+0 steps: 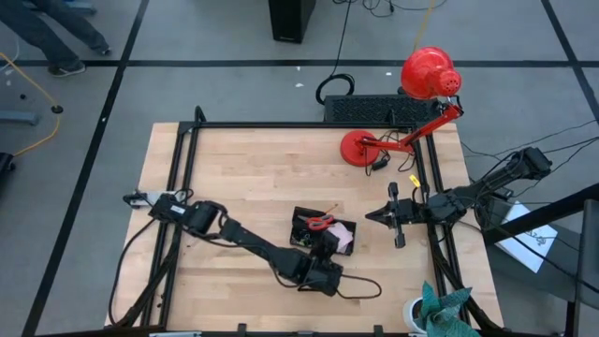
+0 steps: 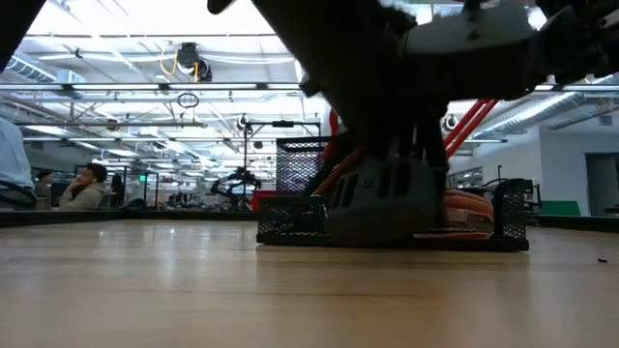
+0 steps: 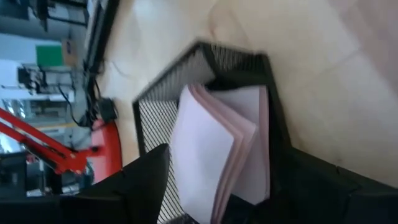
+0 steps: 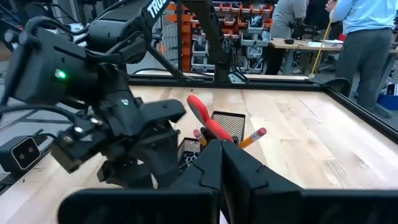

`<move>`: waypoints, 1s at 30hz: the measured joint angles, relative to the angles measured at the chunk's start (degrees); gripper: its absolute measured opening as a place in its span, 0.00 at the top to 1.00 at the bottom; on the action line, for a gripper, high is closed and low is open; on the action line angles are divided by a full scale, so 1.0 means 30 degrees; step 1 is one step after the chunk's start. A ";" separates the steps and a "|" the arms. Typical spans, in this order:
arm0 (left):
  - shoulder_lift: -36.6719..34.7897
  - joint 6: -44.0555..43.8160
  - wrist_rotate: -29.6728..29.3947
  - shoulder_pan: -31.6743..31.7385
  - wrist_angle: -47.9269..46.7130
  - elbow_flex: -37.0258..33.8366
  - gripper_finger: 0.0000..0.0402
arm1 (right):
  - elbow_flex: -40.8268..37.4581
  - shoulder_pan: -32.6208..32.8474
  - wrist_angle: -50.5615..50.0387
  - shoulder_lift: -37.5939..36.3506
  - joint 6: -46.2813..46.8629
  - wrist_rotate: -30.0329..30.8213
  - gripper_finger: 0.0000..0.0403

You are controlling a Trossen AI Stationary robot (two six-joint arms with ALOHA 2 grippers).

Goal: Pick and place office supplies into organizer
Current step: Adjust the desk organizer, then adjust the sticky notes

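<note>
The black wire-mesh organizer (image 1: 323,230) sits on the wooden table (image 1: 243,168), near its middle. The left wrist view shows the pink sticky-note pad (image 3: 217,149) inside one mesh compartment, the left gripper (image 3: 211,186) spread around it (fingers wide either side). From above, red-handled scissors (image 1: 321,223) stand in the organizer. The right gripper (image 1: 370,216), pressed together, waits just beside the organizer.

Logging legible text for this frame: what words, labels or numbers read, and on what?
"TR": white letters on the left arm's dark link, cut off at the picture's edge.
White paper sheet beside the table: print too small to read.
Nothing else is legible.
</note>
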 joint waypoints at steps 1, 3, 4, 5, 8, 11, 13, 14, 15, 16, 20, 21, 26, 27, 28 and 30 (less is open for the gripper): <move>0.0002 -0.0296 0.0040 0.0090 -0.0233 -0.0011 0.30 | 0.0000 0.0000 -0.0003 0.0000 0.0000 0.0000 1.00; 0.0007 -0.0742 0.0119 0.0240 -0.0334 -0.0022 0.32 | 0.0000 0.0000 -0.0003 0.0000 -0.0014 0.0000 1.00; 0.0007 -0.0776 0.0112 0.0308 -0.0328 -0.0022 0.34 | 0.0000 0.0000 -0.0003 0.0000 -0.0042 0.0000 1.00; 0.0007 -0.0779 0.0112 0.0361 -0.0309 -0.0022 0.35 | 0.0000 0.0000 0.0000 0.0000 -0.0058 0.0000 1.00; 0.0007 -0.0800 0.0127 0.0508 -0.0320 -0.0022 0.39 | 0.0000 0.0000 0.0004 0.0000 -0.0066 0.0007 1.00; 0.0007 -0.1192 0.0239 0.0676 -0.0299 -0.0022 0.43 | 0.0000 0.0000 0.0004 0.0000 -0.0066 0.0007 1.00; 0.0007 -0.1202 0.0203 0.0721 -0.0163 -0.0022 0.46 | 0.0000 0.0000 0.0004 0.0000 -0.0066 0.0007 1.00; 0.0007 -0.1088 0.0174 0.0726 -0.0055 -0.0022 0.47 | 0.0000 0.0000 0.0004 0.0000 -0.0066 0.0007 1.00; 0.0007 -0.0925 0.0136 0.0726 0.0076 -0.0022 0.48 | 0.0000 0.0000 0.0004 0.0000 -0.0088 0.0007 1.00; 0.0007 -0.0709 0.0087 0.0719 0.0264 -0.0022 0.49 | 0.0000 0.0000 0.0004 0.0000 -0.0131 0.0007 1.00; 0.0007 -0.0592 0.0139 0.0838 0.0389 -0.0022 0.52 | 0.0000 0.0000 0.0004 0.0000 -0.0138 0.0007 1.00; 0.0007 -0.0723 0.0181 0.0901 0.0391 -0.0022 0.53 | 0.0000 0.0000 0.0004 0.0000 -0.0138 0.0007 1.00; 0.0007 -0.1154 0.0362 0.1276 0.0336 -0.0022 0.54 | 0.0000 0.0000 0.0012 0.0000 -0.0138 0.0007 1.00; 0.0007 -0.1451 0.0511 0.1360 0.0343 -0.0022 0.54 | 0.0000 0.0000 0.0012 0.0000 -0.0138 0.0007 1.00; 0.0007 -0.1813 0.0693 0.1440 0.0343 -0.0022 0.54 | 0.0000 0.0000 0.0012 0.0000 -0.0138 0.0007 1.00; 0.0007 -0.2621 0.0862 0.1588 0.0415 -0.0022 0.54 | 0.0000 0.0000 0.0012 0.0000 -0.0138 0.0007 1.00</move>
